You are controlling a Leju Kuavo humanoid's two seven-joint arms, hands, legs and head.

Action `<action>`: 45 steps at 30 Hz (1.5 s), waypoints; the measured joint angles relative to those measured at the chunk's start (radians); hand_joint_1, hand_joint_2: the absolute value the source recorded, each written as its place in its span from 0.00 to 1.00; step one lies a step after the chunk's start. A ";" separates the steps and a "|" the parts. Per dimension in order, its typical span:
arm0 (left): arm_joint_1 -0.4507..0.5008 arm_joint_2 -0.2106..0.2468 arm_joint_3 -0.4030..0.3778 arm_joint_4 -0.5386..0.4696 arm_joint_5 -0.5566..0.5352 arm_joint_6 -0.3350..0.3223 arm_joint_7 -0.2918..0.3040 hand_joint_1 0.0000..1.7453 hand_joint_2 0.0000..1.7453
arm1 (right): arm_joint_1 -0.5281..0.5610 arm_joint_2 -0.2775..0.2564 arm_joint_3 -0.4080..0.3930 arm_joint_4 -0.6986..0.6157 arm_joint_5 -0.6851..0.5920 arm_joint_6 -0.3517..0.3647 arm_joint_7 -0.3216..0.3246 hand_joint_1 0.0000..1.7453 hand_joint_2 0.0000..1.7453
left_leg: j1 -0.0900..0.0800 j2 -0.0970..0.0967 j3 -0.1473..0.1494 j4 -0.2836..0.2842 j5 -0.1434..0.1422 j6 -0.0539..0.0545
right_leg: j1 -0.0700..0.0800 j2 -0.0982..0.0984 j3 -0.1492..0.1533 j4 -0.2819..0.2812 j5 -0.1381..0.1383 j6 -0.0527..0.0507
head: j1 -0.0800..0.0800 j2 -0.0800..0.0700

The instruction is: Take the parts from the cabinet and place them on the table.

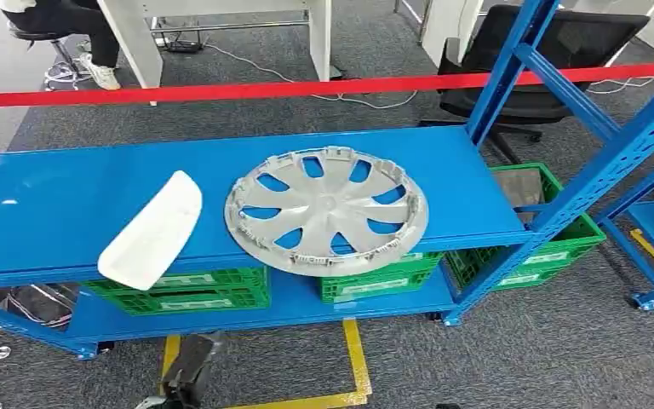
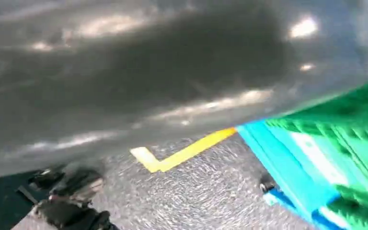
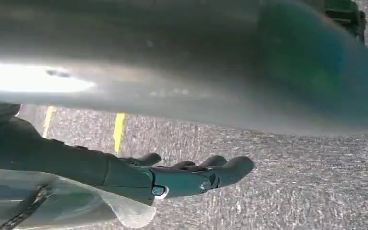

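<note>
1. Parts: a silver-grey wheel cover [image 1: 326, 210], multi-spoked with open slots, lies flat on the upper blue shelf [image 1: 68, 196] of the cabinet, its near rim reaching just past the shelf's front edge. Beside it, to the left and not touching, a white curved panel [image 1: 152, 230] lies at a slant, its lower end overhanging the same front edge.

2. Right hand [image 3: 191, 175]: seen in the right wrist view over the carpet, dark fingers [image 3: 232, 167] extended and slightly apart, nothing between them. A clear plastic sleeve covers the forearm behind it.

3. Left hand [image 2: 69, 201]: dark blurred shapes low in the left wrist view (too smeared by motion to judge whether the fingers are spread or curled).

4. Cabinet: blue steel rack with perforated uprights [image 1: 511, 60]. The lower shelf carries green slatted crates [image 1: 192, 290], each with a white label on its front; the print is too small to read.

5. Floor: grey speckled carpet [image 1: 511, 366] with yellow tape [image 1: 353, 362] marking a corner in front of the rack; the same tape shows in both wrist views.

6. Room: a red barrier tape [image 1: 221, 89] is stretched across behind the rack. Beyond it stand a black office chair [image 1: 553, 60], white desk legs [image 1: 132, 43] with cables on the floor, and, at the far left, a seated person's leg and shoe [image 1: 98, 72].
</note>
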 joint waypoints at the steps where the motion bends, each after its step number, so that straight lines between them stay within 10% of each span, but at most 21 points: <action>1: -0.004 -0.001 -0.026 -0.011 -0.021 0.000 -0.005 0.00 0.00 | -0.002 -0.001 0.012 0.002 -0.003 0.001 0.000 0.00 0.00 | 0.000 0.000 0.000 0.000 0.000 0.000 | 0.000 0.000 0.000 0.000 0.000 0.000 | 0.000 0.000; 24: -0.016 -0.023 -0.503 -0.275 -0.273 0.015 -0.010 0.00 0.00 | -0.029 -0.011 0.162 0.024 -0.018 0.054 -0.051 0.00 0.00 | 0.000 0.000 -0.001 0.000 0.000 0.000 | 0.000 0.000 -0.001 0.001 0.000 0.000 | 0.000 0.000; 42: 0.012 -0.009 -0.655 -0.579 -0.121 0.123 -0.096 0.00 0.00 | -0.031 0.012 0.177 0.028 -0.049 -0.039 -0.057 0.00 0.00 | 0.000 0.000 -0.001 0.000 0.000 0.000 | 0.000 -0.001 -0.001 0.002 0.000 0.000 | 0.000 0.000; 43: 0.017 -0.006 -0.655 -0.629 -0.090 0.126 -0.097 0.00 1.00 | -0.031 0.013 0.177 0.028 -0.050 -0.040 -0.056 0.00 0.00 | 0.000 0.000 -0.001 0.000 0.000 0.000 | 0.000 -0.001 -0.001 0.002 0.000 0.000 | 0.000 0.000; 45: 0.031 0.003 -0.655 -0.721 -0.048 0.148 -0.109 0.00 1.00 | -0.031 0.016 0.177 0.028 -0.050 -0.040 -0.056 0.00 0.00 | 0.000 0.000 -0.001 0.000 0.000 0.000 | 0.000 0.000 -0.001 0.003 0.000 0.000 | -0.001 0.000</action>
